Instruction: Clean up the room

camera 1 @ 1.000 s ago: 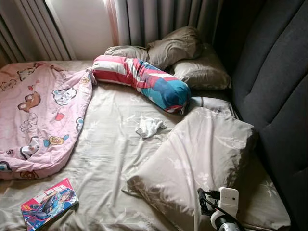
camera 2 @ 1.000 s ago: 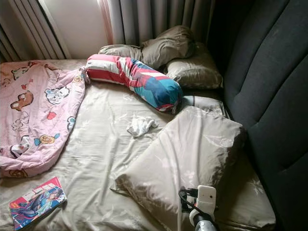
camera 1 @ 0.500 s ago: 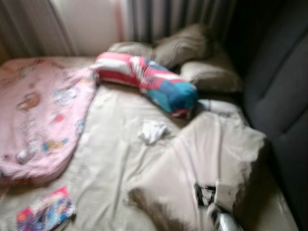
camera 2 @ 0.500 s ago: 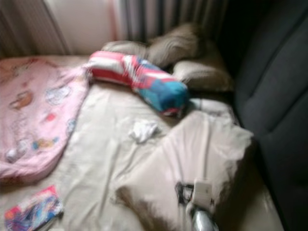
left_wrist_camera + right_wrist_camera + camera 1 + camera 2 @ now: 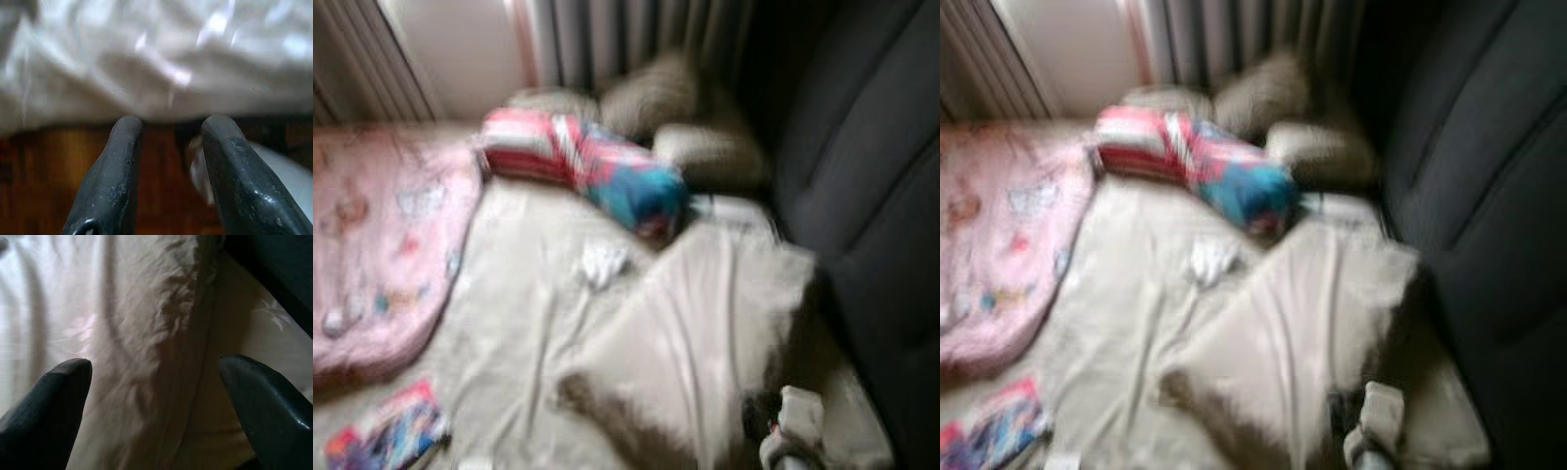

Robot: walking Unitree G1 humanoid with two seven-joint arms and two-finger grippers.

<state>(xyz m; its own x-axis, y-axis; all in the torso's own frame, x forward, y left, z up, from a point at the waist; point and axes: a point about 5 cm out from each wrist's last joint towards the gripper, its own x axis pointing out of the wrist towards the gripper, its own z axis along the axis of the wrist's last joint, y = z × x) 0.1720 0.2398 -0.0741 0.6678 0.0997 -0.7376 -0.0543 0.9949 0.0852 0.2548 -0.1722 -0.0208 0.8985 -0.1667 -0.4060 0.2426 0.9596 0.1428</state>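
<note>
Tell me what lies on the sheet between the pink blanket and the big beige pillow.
A small white crumpled cloth lies on the sheet between pink blanket and beige pillow, in the blurred eye views.

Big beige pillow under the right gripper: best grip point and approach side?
Probably the big beige pillow near corner, at its seamed edge, coming from above. The right gripper hangs open over that edge; the seam gives a thin fold to pinch, whereas the puffed middle looks too broad for the fingers.

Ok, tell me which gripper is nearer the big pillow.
Right. The right gripper hangs open just over the big pillow; the left gripper is open down at the bed's edge, by the sheet.
</note>
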